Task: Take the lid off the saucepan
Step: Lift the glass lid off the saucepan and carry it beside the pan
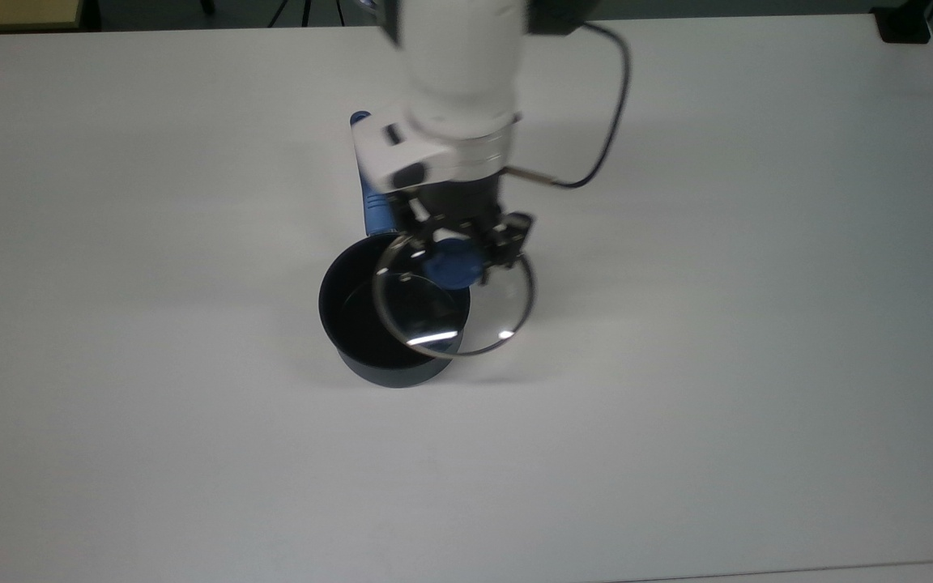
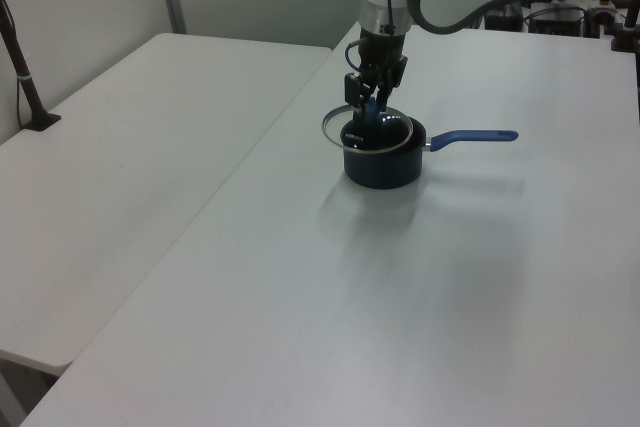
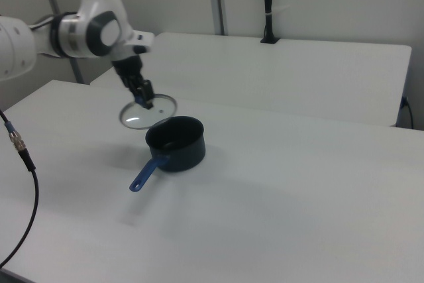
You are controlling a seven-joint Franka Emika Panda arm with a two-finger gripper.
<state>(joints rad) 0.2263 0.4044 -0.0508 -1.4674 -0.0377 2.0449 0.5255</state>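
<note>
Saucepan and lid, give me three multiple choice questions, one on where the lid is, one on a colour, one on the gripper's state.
1. Where is the lid?
A. Seated on the saucepan
B. Held in the air, partly off the saucepan
C. Flat on the table

2. What colour is the lid's knob?
A. Blue
B. Red
C. Yellow

3. What is the gripper doing?
A. Open above the table
B. Shut on the saucepan's handle
C. Shut on the lid's knob

Answers: 1 B, the right view shows the lid raised beside the saucepan, whose black inside is uncovered. 2 A, the top view shows a blue knob. 3 C, the fingers close on the knob and the lid hangs from them.
</note>
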